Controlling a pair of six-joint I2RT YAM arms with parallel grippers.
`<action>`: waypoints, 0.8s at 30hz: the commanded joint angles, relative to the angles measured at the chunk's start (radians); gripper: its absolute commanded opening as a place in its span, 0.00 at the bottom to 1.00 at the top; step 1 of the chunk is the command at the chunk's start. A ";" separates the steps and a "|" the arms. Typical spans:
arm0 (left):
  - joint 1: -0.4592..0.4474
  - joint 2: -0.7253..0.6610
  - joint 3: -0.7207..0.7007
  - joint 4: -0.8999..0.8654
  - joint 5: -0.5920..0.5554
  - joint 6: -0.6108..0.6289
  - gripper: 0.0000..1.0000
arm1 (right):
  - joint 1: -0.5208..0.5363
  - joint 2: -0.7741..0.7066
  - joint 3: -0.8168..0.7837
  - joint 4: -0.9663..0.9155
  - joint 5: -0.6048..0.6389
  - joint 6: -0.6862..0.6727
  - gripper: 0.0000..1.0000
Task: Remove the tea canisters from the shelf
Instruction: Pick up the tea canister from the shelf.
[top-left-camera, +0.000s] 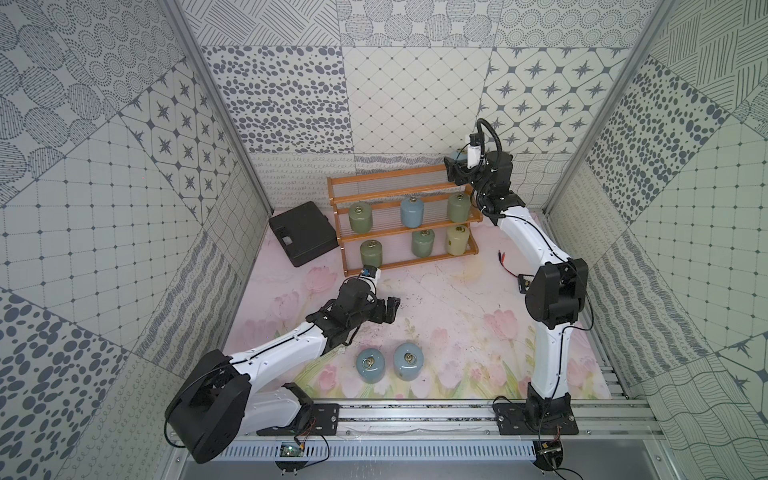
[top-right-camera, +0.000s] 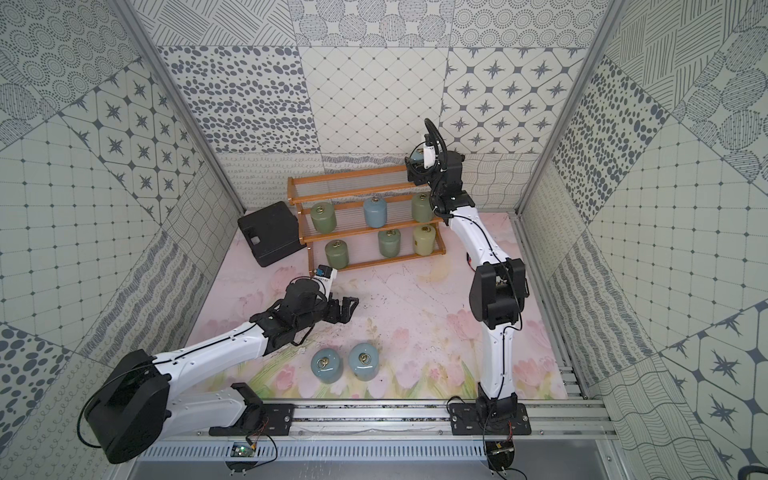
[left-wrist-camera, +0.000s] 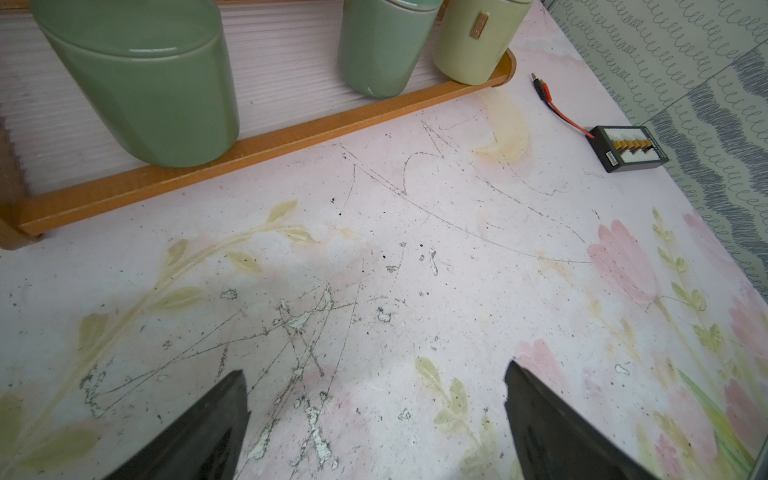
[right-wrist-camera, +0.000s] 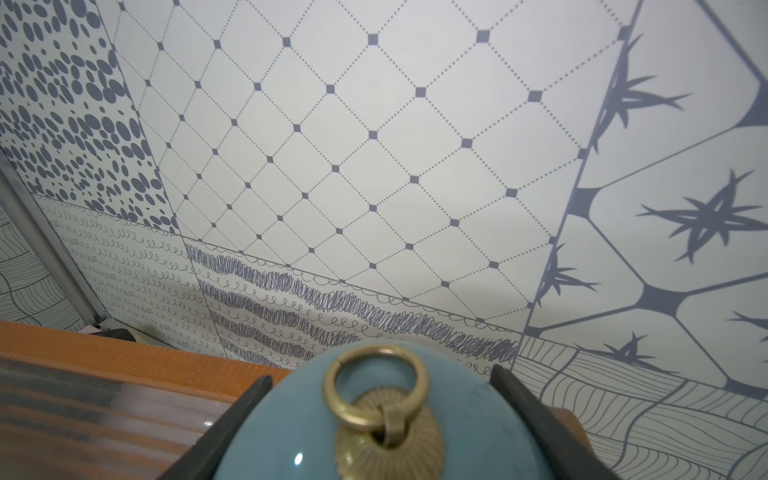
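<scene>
Blue canister (right-wrist-camera: 291, 436) on shelf (top-left-camera: 390, 173) top tier being clamped by right pincer (right-wrist-camera: 381, 376). Left pincer (left-wrist-camera: 374, 368) being held wide open, empty. Two canisters (top-left-camera: 371, 365) (top-left-camera: 408, 360) being rested on worktop (left-wrist-camera: 415, 249) before shelf; six others (top-left-camera: 360, 217) being left on lower tiers.

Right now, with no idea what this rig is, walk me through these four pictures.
Two robot arms stand at the edge of a table, each ending in a two-fingered gripper. Two pictures look down from above, nearly alike; the other two come from cameras on the wrists. The left gripper is open and empty over the table. The right gripper is shut on a blue canister at the top tier of the shelf. Six canisters stand on the lower tiers, two blue canisters stand on the table, and a black case lies beside the shelf.
</scene>
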 joint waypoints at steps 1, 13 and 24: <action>0.004 0.001 0.016 0.050 0.016 -0.008 1.00 | -0.002 -0.071 -0.040 0.026 -0.024 -0.012 0.76; 0.002 0.005 0.003 0.076 0.031 -0.026 1.00 | 0.006 -0.257 -0.249 0.127 -0.064 0.000 0.73; 0.003 -0.027 -0.040 0.117 0.047 -0.051 1.00 | 0.041 -0.529 -0.671 0.250 -0.050 0.015 0.72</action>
